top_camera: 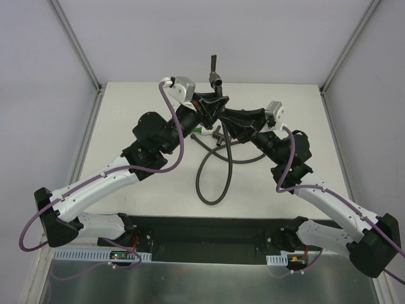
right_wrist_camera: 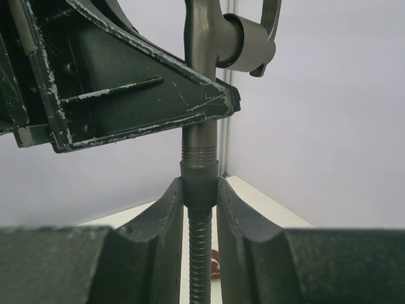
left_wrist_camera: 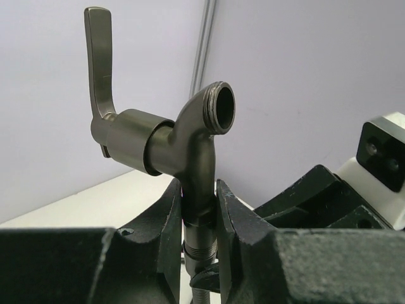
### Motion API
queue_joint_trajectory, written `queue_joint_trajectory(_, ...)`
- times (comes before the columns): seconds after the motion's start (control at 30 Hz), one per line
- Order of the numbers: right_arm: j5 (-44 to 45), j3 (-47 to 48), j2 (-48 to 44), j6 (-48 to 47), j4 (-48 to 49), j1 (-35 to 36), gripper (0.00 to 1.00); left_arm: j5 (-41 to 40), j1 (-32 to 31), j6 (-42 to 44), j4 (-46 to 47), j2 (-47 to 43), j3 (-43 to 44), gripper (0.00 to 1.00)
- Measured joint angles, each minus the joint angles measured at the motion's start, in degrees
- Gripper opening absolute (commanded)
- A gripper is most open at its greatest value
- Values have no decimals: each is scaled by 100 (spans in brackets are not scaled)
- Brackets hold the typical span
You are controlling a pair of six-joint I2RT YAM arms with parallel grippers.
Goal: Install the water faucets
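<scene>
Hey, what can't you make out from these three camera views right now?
Top view: the arms cover most of the green-and-white part, so its shape is unreadable.
Right wrist view: how deep the thread of the metal faucet sits is hidden inside the hose nut; the top edge cuts off the lever.
Left wrist view: the right gripper mostly hides that joint.

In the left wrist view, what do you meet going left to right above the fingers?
Lever handle → faucet body → threaded outlet → right arm's white-and-black block.
</scene>
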Motion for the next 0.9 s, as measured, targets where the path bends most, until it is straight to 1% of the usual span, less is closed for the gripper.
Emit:
queue_joint_trajectory(0.27,531,-15,-63,-413,-35,254,2,-525,-149,-310,380,52,-111,0)
queue_joint_trajectory(0.4,758,-15,-118,-645,-131,374,2,-787,-260,-317,490,103,-116,0)
queue_joint_trajectory(0.67,1296,-15,-177,-1196,-348,660,2,-1493,-560,87,575,179,-109,0)
queue_joint_trajectory(0.9,1928,-15,-177,-1707,-509,914,2,-2116,-870,807,627,413,24,0)
